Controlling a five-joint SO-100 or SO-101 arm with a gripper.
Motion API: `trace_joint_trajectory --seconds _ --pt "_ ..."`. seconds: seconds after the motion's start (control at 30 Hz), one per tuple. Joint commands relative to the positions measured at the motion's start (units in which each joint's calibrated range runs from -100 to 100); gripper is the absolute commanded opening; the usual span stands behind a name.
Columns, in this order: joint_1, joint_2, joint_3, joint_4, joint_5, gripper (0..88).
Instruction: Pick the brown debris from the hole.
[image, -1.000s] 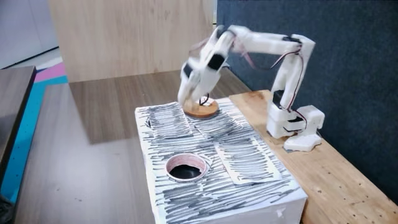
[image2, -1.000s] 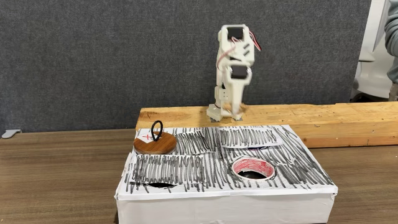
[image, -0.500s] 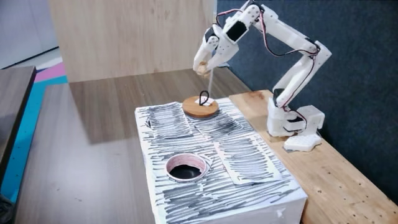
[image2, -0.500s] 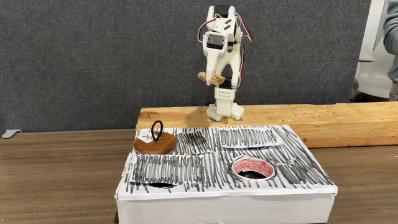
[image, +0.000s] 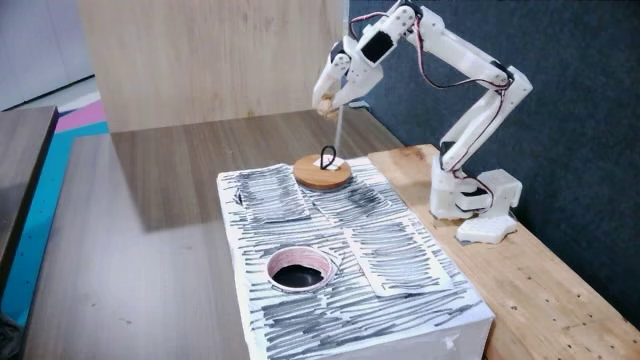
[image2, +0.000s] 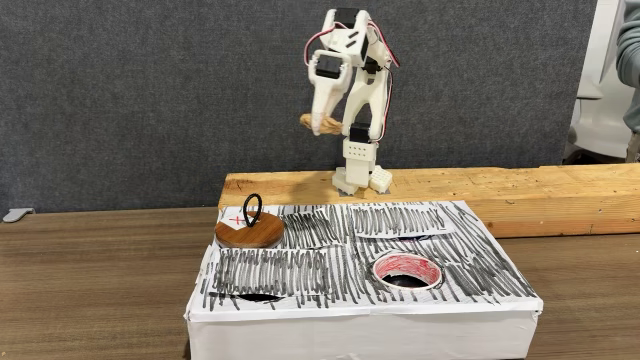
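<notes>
The hand, raised high above the box's far edge, grips the brown debris, plain in one fixed view, blurred in the other, where the hole shows dark.

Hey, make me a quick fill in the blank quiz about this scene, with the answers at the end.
1. The tool is raised in the air, shut on the brown ____.
2. The wooden disc has a black ____ standing on top.
3. The round hole has a ____ rim.
4. The arm's base stands on a ____ plank.

Answers: debris; loop; red; wooden
</notes>
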Motion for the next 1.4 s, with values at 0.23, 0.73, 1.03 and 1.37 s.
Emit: trace_joint_trajectory --seconds 0.23,0.73,1.03,1.37 --pt "2.57 -1.27 -0.24 0.09 0.3 1.3" --pt "3.08 -1.27 -0.24 0.09 0.2 37.3" --pt "3.08 -1.27 -0.24 0.09 0.25 38.3" --pt "3.08 -1.27 -0.24 0.09 0.25 38.3"
